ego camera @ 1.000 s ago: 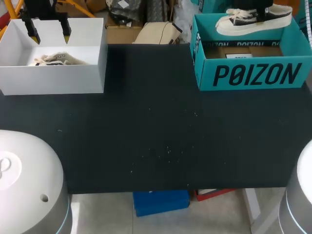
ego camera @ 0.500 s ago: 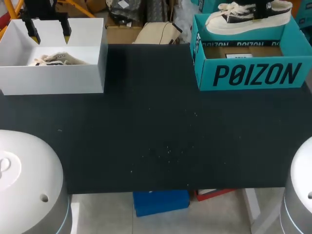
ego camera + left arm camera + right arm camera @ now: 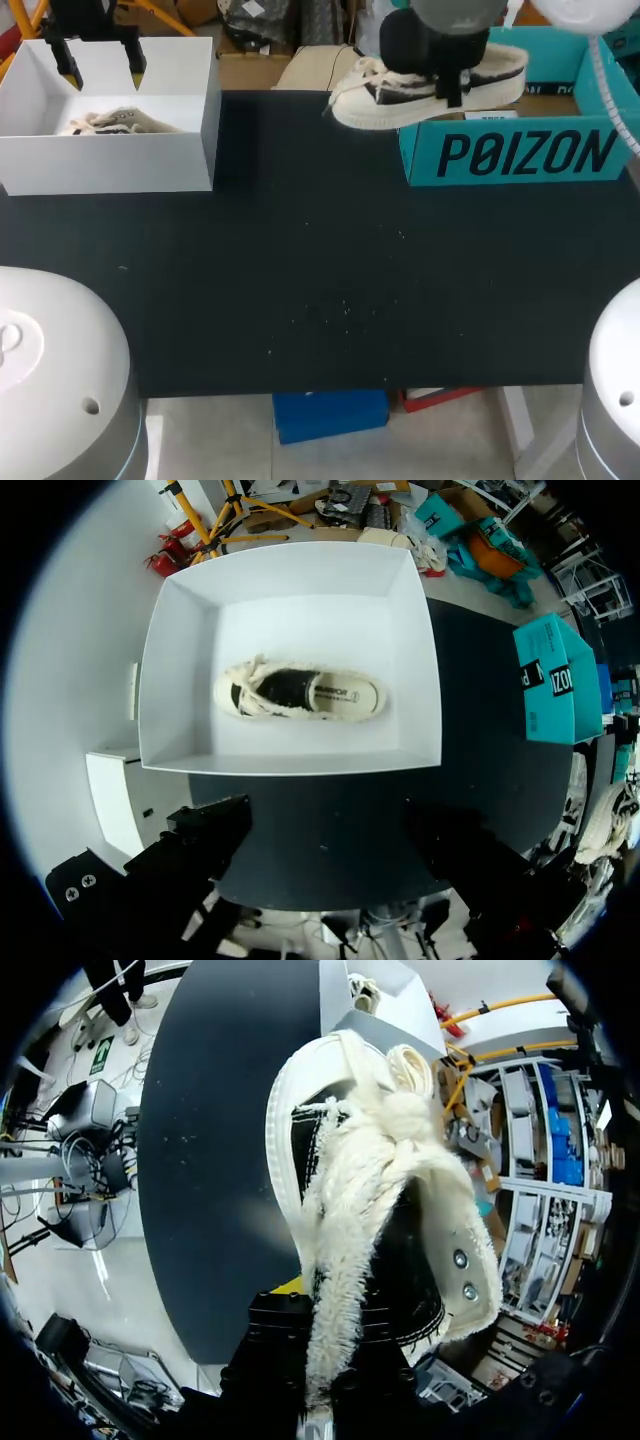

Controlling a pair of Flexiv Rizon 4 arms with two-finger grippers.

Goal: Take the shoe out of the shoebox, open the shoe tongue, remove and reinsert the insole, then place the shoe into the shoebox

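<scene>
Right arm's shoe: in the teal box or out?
Out. The shoe hangs in the right gripper above the rim of the teal shoebox, toe out over the table, heel above the box.

Left of the teal box (image 3: 520,155), open table (image 3: 330,280) runs as far as the white box (image 3: 110,165), and a wide strip lies free on the teal box's near side. Above its left wall hangs the shoe (image 3: 430,90), clamped in the right gripper (image 3: 445,75); the two block that wall and the corner behind it. Far to the left, the white box's walls stand up, with the left gripper (image 3: 100,62), fingers apart, above them. The left arm's base (image 3: 50,370) and right arm's base (image 3: 615,400) crowd the near corners.
</scene>
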